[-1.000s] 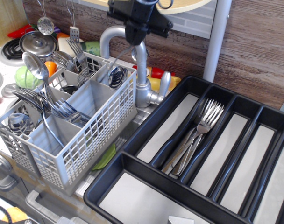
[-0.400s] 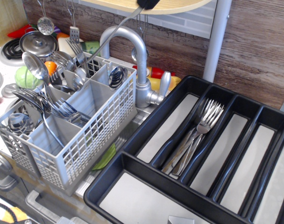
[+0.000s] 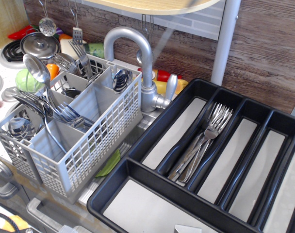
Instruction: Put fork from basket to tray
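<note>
The grey basket [image 3: 96,145] stands at the left and holds several forks [image 3: 67,114], spoons and a ladle [image 3: 36,68]. The black tray [image 3: 138,187] lies at the right; several forks [image 3: 205,141] lie in its second long compartment. My gripper is out of view above the top edge. A faint, blurred slim streak [image 3: 160,46] hangs in front of the wall near the top centre, above the tap; it may be the lifted fork, but it is too smeared to tell.
A curved metal tap [image 3: 138,53] rises between basket and tray. A wooden shelf [image 3: 157,6] and a grey post [image 3: 225,39] stand behind. Pots, utensils and toy food sit on the stove at the far left [image 3: 38,43].
The gripper rose from over the basket's far compartment out of the top of the frame, drawing a slim fork up with it; only a faint streak shows now.
</note>
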Tool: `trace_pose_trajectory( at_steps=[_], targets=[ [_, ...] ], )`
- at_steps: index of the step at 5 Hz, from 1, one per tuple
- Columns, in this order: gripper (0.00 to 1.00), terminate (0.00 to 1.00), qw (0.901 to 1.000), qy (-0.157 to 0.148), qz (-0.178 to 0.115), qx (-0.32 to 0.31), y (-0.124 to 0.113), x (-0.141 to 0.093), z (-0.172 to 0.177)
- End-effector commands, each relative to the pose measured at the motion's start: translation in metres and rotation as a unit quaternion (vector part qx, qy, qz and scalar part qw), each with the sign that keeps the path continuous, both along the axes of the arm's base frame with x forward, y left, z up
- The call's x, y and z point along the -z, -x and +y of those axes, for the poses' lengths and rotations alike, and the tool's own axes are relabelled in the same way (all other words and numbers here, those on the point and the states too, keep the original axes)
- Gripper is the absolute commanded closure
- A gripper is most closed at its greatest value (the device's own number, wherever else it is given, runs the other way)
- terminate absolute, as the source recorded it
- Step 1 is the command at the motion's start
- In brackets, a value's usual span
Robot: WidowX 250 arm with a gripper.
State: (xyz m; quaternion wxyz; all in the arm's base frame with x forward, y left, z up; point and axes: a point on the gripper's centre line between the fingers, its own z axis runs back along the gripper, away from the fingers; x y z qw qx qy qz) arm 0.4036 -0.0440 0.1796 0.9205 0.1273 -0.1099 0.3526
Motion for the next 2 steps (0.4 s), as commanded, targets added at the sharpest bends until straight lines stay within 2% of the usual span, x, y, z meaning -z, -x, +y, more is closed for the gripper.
trace_pose_trajectory(
  at_steps=[1,2],
  targets=[
    [1.0,0.0,0.9991,0.01,-0.021,-0.035,0.006,0.005,-0.026],
    [1.0,0.0,0.9982,0.032,-0.037,-0.035,0.019,0.029,-0.026]
  ],
)
